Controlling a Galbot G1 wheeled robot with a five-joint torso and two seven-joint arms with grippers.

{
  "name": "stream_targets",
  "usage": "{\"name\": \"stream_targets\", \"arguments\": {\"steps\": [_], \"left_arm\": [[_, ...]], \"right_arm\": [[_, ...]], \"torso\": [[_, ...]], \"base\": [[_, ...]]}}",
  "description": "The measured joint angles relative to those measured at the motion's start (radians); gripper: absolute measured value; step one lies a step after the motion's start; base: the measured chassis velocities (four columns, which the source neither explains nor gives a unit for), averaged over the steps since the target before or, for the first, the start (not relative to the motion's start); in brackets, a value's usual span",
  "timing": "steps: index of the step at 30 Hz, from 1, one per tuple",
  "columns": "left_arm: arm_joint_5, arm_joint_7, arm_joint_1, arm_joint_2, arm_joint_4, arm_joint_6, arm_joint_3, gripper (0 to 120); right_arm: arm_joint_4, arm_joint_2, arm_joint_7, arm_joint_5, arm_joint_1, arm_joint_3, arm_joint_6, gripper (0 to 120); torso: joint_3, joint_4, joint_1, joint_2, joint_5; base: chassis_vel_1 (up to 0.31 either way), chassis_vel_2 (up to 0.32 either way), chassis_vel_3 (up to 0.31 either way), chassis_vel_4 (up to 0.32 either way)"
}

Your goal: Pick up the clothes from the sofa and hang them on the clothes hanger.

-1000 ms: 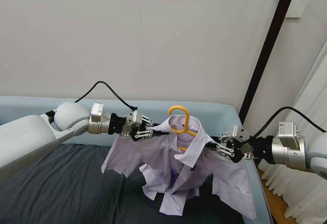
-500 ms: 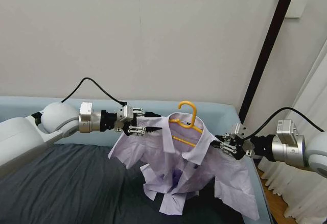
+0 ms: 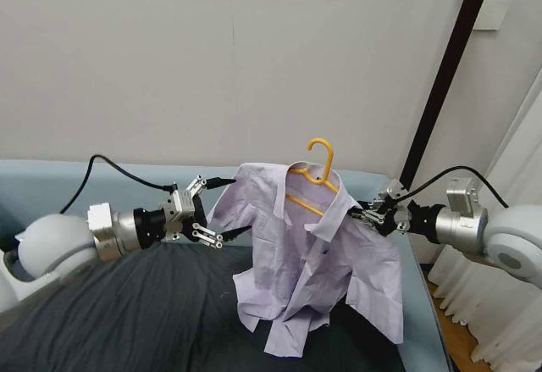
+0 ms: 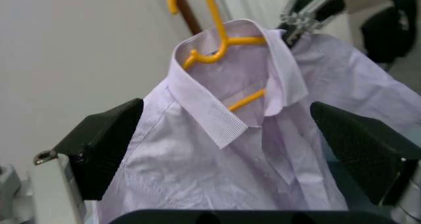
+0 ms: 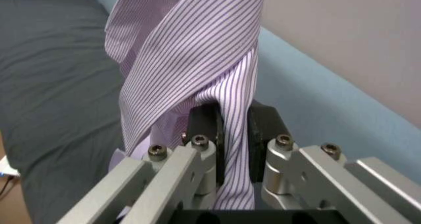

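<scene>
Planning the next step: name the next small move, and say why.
Probably move the left gripper to the front of the lilac striped shirt: it gapes open, while only the right gripper pinches the cloth draped on the yellow plastic hanger.

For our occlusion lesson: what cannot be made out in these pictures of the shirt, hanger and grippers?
Head view: the shirt hides most of the hanger below its hook.
Right wrist view: cloth pinched in the right gripper hides whether it also holds the hanger.
Left wrist view: the shirt's hem is cut off by the left gripper and the picture's edge.
</scene>
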Motion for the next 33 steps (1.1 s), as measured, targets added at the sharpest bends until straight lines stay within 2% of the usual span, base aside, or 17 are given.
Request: {"name": "stream_targets", "arguments": {"steps": [1, 5, 6, 9, 11, 14, 17, 20, 21, 22, 25, 33], "left_arm": [[0.000, 0.000, 0.000, 0.000, 0.000, 0.000, 0.000, 100], [-0.023, -0.222, 0.046, -0.067, -0.029, 0.062, 0.004, 100], [-0.023, -0.222, 0.046, -0.067, -0.029, 0.062, 0.004, 100], [-0.037, -0.366, 0.057, -0.138, -0.031, 0.119, 0.020, 100], [-0.040, -0.399, 0.060, -0.161, -0.028, 0.131, 0.024, 100], [-0.049, -0.514, 0.066, -0.249, -0.005, 0.167, 0.041, 100], [-0.051, -0.547, 0.062, -0.287, 0.011, 0.172, 0.048, 100], [-0.051, -0.582, 0.044, -0.362, 0.045, 0.172, 0.059, 100], [-0.051, -0.582, 0.044, -0.362, 0.045, 0.172, 0.059, 100], [-0.058, -0.594, 0.031, -0.416, 0.057, 0.168, 0.064, 100], [-0.077, -0.618, -0.006, -0.484, 0.063, 0.170, 0.084, 100], [-0.110, -0.673, -0.087, -0.514, 0.061, 0.188, 0.130, 100]], "right_arm": [[0.000, 0.000, 0.000, 0.000, 0.000, 0.000, 0.000, 8], [-0.056, 0.068, -0.004, -0.024, 0.038, -0.030, 0.000, 8], [-0.056, 0.068, -0.004, -0.024, 0.038, -0.030, 0.000, 8], [-0.085, 0.093, -0.003, -0.009, 0.098, -0.052, -0.010, 8], [-0.093, 0.099, -0.001, 0.003, 0.117, -0.058, -0.018, 8], [-0.118, 0.115, 0.013, 0.049, 0.193, -0.079, -0.047, 8], [-0.124, 0.123, 0.024, 0.078, 0.227, -0.088, -0.066, 8], [-0.130, 0.139, 0.051, 0.136, 0.285, -0.109, -0.098, 8], [-0.130, 0.139, 0.051, 0.136, 0.285, -0.109, -0.098, 8], [-0.132, 0.150, 0.075, 0.181, 0.319, -0.122, -0.122, 8], [-0.127, 0.165, 0.144, 0.300, 0.374, -0.132, -0.178, 8], [-0.096, 0.145, 0.180, 0.372, 0.422, -0.141, -0.207, 8]], "torso": [[0.000, 0.0000, 0.000, 0.000, 0.0000], [0.000, 0.0000, 0.000, 0.000, 0.0002], [0.000, 0.0000, 0.000, 0.000, 0.0002], [0.000, -0.0001, 0.000, 0.000, -0.0001], [0.000, 0.0000, 0.000, 0.000, 0.0000], [0.000, -0.0001, 0.000, 0.000, -0.0001], [0.000, -0.0001, 0.000, 0.000, 0.0000], [0.000, 0.0000, 0.000, 0.000, 0.0000], [0.000, 0.0000, 0.000, 0.000, 0.0000], [0.000, 0.0000, 0.000, 0.000, 0.0000], [0.000, -0.0002, 0.000, 0.000, 0.0001], [0.000, 0.0000, 0.000, 0.000, 0.0001]], "base": [[0.000, 0.000, 0.000, 0.000], [0.000, 0.000, 0.000, 0.000], [0.000, 0.000, 0.000, 0.000], [0.000, 0.000, 0.000, 0.000], [0.000, 0.000, 0.000, 0.000], [0.000, 0.000, 0.000, 0.000], [0.000, 0.000, 0.000, 0.000], [0.000, 0.000, 0.000, 0.000], [0.000, 0.000, 0.000, 0.000], [0.000, 0.000, 0.000, 0.000], [0.000, 0.000, 0.000, 0.000], [0.000, 0.000, 0.000, 0.000]]}}
